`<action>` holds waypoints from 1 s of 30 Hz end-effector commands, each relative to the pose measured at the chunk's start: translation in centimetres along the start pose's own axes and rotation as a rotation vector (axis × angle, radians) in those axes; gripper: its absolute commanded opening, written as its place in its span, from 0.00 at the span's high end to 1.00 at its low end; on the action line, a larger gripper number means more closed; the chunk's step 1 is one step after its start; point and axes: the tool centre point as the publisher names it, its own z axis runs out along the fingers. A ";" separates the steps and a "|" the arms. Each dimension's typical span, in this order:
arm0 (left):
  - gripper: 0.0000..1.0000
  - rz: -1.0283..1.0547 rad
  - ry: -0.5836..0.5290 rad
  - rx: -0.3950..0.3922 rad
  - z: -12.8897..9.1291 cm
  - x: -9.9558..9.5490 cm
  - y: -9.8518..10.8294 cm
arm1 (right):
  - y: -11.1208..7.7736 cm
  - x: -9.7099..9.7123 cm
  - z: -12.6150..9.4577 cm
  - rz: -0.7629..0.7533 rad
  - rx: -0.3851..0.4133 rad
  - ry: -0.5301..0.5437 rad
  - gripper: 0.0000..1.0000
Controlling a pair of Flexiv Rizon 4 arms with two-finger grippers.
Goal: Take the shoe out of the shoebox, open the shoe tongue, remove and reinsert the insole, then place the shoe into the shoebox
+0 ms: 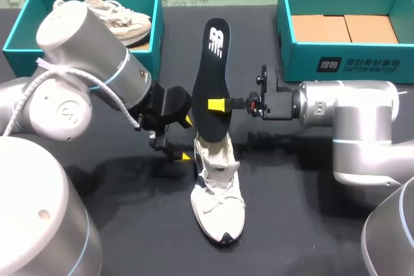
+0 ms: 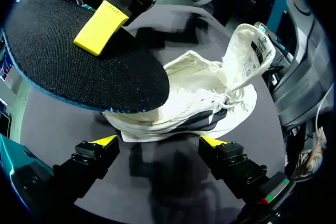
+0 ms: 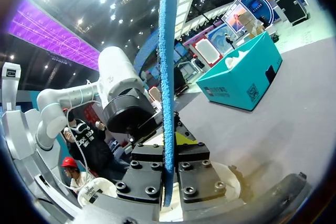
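1. Nearest the robot, on the black desk: one white shoe, lying flat, toe toward the near edge and heel toward the far side. Laces are loose. In the left wrist view the shoe shows dark side stripes, and its tongue stands lifted away from the opening.
2. Just beyond the shoe's heel, on its left: left claw, fingers spread apart with nothing between them. In its own wrist view the left claw hangs over bare desk, with the shoe just ahead of its yellow tips.
3. Above the shoe's opening: one black insole, held upright with a white logo near its upper end. Its lower end is at the shoe's collar; whether it touches the shoe cannot be told. The left wrist view shows the insole with a textured black face and a blue edge.
4. At the insole's lower part: right claw, reaching in from the right and clamped on the insole from both faces. The right wrist view shows the right claw with the insole edge-on between its fingers.
5. At the far left of the desk: teal shoebox, open, with a second pale shoe inside.
6. At the far right of the desk: second teal shoebox, open, with brown cardboard inside.
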 end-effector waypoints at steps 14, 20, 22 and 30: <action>0.00 0.001 -0.006 -0.008 -0.6 0.3 0.0 | -0.1 -0.8 -0.7 -0.015 -0.031 -0.065 1.00; 0.00 0.001 -0.006 -0.008 -0.6 0.3 0.0 | -0.3 -0.9 -0.9 -0.030 -0.053 -0.076 1.00; 0.00 0.001 -0.006 -0.008 -0.6 0.3 0.0 | -0.4 -0.8 -0.8 -0.033 -0.056 -0.081 1.00; 0.00 0.001 -0.006 -0.008 -0.6 0.3 0.0 | -1.0 -0.9 -0.6 -0.056 -0.080 -0.103 1.00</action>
